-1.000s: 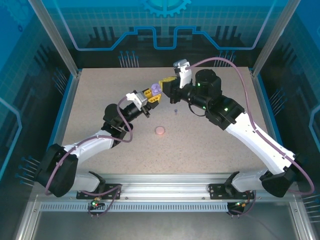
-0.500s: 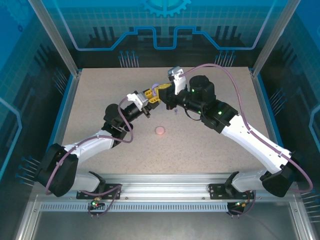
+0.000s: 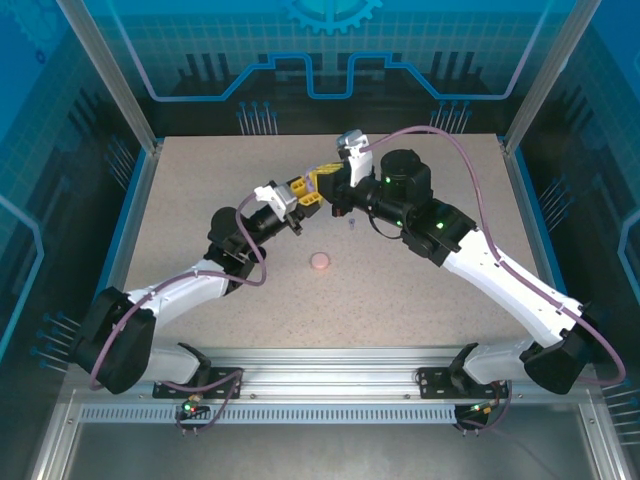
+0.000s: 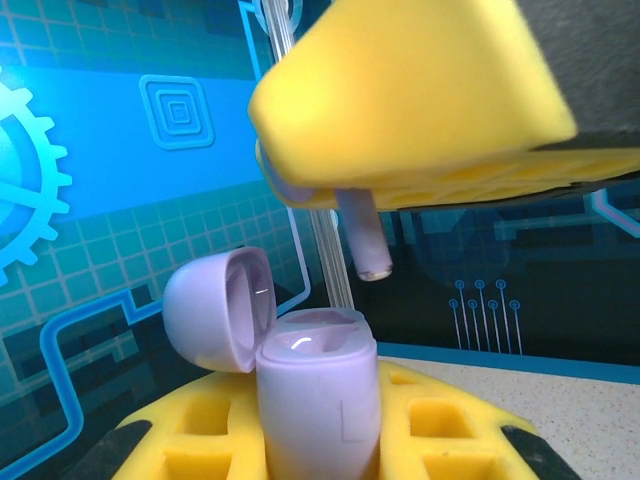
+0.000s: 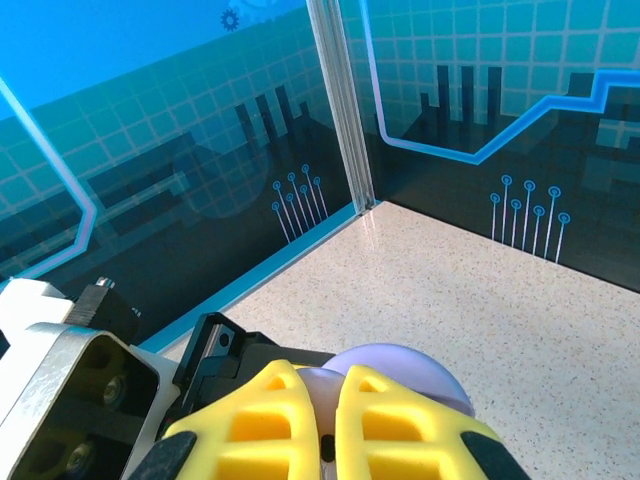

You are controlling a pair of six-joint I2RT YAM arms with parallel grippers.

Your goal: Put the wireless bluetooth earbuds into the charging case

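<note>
The purple charging case (image 4: 318,395) stands upright with its lid (image 4: 215,312) flipped open to the left, and my left gripper (image 4: 320,445) is shut on its body. Just above the case opening hangs a purple earbud, stem (image 4: 365,238) pointing down and not touching the case. My right gripper (image 5: 327,420) is shut on that earbud (image 5: 322,392), with the case lid (image 5: 405,372) just beyond its fingers. In the top view the left gripper (image 3: 303,191) and right gripper (image 3: 327,180) meet above the table's middle rear. Another small purple earbud (image 3: 352,222) lies on the table.
A small round pink thing (image 3: 320,262) lies on the speckled table (image 3: 420,300) in front of the grippers. Glass walls with aluminium posts (image 3: 120,90) enclose the table on the left, right and back.
My right gripper has moved left and down with the purple earbud, closing up over the open case. The left arm has stayed in place.
</note>
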